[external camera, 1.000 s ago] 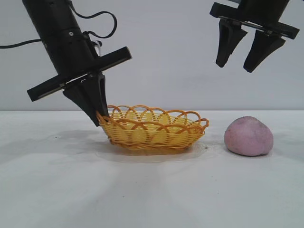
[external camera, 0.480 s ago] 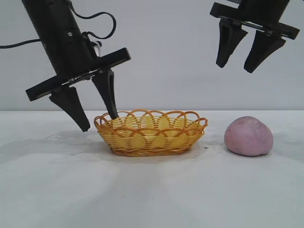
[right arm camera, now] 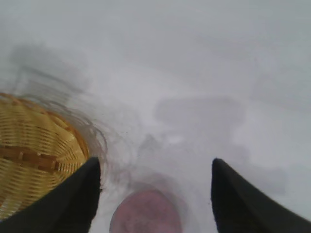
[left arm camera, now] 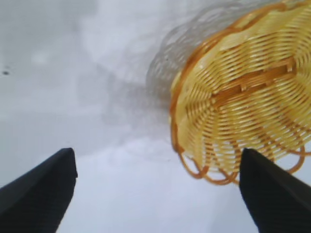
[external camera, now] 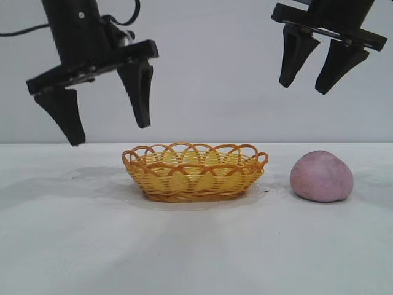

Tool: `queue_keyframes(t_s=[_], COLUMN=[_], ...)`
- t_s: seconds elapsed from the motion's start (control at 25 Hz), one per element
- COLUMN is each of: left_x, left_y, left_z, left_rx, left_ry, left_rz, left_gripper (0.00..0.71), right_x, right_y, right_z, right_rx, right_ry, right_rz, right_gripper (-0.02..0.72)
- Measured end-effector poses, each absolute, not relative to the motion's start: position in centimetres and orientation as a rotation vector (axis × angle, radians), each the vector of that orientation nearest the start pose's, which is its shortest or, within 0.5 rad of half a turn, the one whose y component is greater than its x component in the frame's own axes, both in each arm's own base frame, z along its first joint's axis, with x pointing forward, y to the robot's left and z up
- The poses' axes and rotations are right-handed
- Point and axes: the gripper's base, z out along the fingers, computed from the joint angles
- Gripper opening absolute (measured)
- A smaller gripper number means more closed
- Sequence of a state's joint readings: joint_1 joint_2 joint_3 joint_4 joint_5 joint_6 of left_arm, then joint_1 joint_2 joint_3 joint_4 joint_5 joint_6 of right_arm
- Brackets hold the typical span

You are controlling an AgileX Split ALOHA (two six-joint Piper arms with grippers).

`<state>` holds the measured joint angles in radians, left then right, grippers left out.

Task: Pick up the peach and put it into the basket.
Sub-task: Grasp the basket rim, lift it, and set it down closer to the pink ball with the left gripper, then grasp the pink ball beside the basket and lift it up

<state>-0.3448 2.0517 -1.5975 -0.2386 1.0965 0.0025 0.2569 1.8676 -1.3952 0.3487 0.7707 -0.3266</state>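
Right gripper [external camera: 310,80] jaws: spread wide, nothing between them, touching nothing. It hangs high, roughly above the peach [external camera: 322,177]; the wrist view shows the peach [right arm camera: 146,211] framed in the gap between the two fingers, so my read is it's lined up for a straight drop onto the fruit. Left gripper [external camera: 109,129] jaws: also wide open and empty, raised clear of the desk [external camera: 196,246], hovering above and just off the basket's left end. One finger sits over the rim area, the other out beyond it, neither in contact. Left wrist view confirms: basket [left arm camera: 243,102] visible below with clear air around both fingers. The left arm probably has no role in the pick itself; being lifted off the basket keeps it out of the drop path. Basket [external camera: 195,172] sits flat and upright on the desk, centre of the scene, with nothing visible in it. The peach rests on the desk near the basket's right end, apart from it, with a visible gap. Nothing grasped yet, so the task is at the approach stage. The next move looks like the left arm drawing up and away to the left while the right arm stays still; the peach is rounded, so the jaws need to close across its widest part or it could squirt out.
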Motion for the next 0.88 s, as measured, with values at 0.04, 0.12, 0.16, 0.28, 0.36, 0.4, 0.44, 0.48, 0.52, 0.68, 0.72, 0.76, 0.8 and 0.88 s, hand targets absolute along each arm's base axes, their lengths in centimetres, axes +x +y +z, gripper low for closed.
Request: queue_keyframes(t_s=[0.04,0.12,0.16,0.28,0.36,0.4,0.44,0.48,0.52,0.68,0.72,0.76,0.8,0.88], left_x=[38.8,39.2,39.4,39.7,40.0,40.2,40.4,40.6,40.8,41.4,41.5,41.6,41.7,41.7], left_y=[-15.7,-15.1,-14.7,-13.7,-12.7,-12.0,-11.2,-10.5,-9.6,-6.2,-5.5,-4.9,-4.3,-3.3], left_z=[20.2,20.9,21.3,21.7,21.8,21.8,21.8,21.8,21.8,21.7,21.7,21.7,21.7,21.5], left_rx=[0.409,0.445,0.457,0.489,0.468,0.443,0.413,0.387,0.354,0.243,0.221,0.206,0.190,0.166], left_ry=[3.026,3.019,3.013,3.004,3.007,3.012,3.019,3.024,3.030,3.052,3.054,3.055,3.056,3.064], left_rz=[-0.307,-0.192,-0.123,0.037,0.071,0.079,0.081,0.084,0.088,0.109,0.118,0.126,0.132,0.141], left_gripper=[0.601,0.540,0.545,0.545,0.545,0.545,0.545,0.545,0.545,0.545,0.545,0.545,0.545,0.545], right_x=[38.0,38.0,38.0,38.0,38.0,38.0,38.0,38.0,38.0,38.0,38.0,38.0,38.0,38.0], right_y=[12.2,12.2,12.2,12.2,12.2,12.2,12.2,12.2,12.2,12.2,12.2,12.2,12.2,12.2], right_z=[22.8,22.8,22.8,22.8,22.8,22.8,22.8,22.8,22.8,22.8,22.8,22.8,22.8,22.8], right_rx=[-0.513,-0.513,-0.513,-0.513,-0.513,-0.513,-0.513,-0.513,-0.513,-0.513,-0.513,-0.513,-0.513,-0.513], right_ry=[2.647,2.647,2.647,2.647,2.647,2.647,2.647,2.647,2.647,2.647,2.647,2.647,2.647,2.647], right_rz=[0.381,0.381,0.381,0.381,0.381,0.381,0.381,0.381,0.381,0.381,0.381,0.381,0.381,0.381], right_gripper=[0.424,0.424,0.424,0.424,0.424,0.424,0.424,0.424,0.424,0.424,0.424,0.424,0.424,0.424])
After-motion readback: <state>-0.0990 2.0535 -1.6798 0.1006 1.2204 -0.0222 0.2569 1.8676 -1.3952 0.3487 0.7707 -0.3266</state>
